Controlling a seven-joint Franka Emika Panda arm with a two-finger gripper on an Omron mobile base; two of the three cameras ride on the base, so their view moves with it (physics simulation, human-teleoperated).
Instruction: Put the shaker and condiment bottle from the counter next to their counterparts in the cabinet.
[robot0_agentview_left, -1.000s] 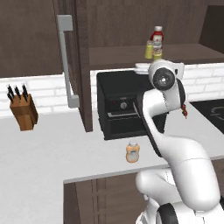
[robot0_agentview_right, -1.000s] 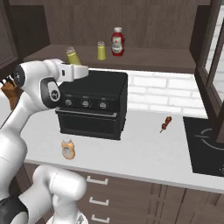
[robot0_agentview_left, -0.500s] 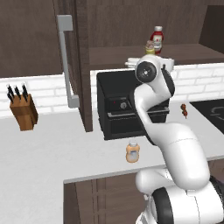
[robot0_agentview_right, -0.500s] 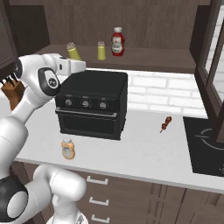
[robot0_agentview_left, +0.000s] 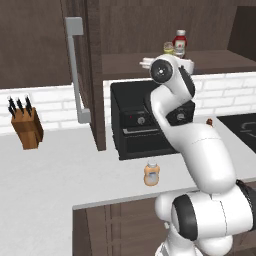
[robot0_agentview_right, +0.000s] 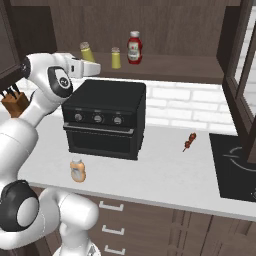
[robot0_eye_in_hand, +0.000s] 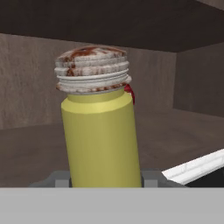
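Nearest, the peach-orange condiment bottle stands upright on the white tabletop, close to its front edge and just ahead of the black countertop oven; not yet handled, with bare surface around it, so easy reach later. A small skewer-like item lies right of the oven, well apart, and a knife block sits far left by the wall.

Higher up, the tool is clamped on the yellow-olive shaker, which leans to the left between the fingers, pale cap on top. In the right base view the held shaker hovers at the left front edge of the cabinet shelf, above the oven top.

Farther in, the matching shaker and the red bottle stand side by side on the shelf. The shelf looks bare left of that shaker, likely the drop spot. The open cabinet door with its grey bar handle hangs left of the arm; the swing should stay clear of it.
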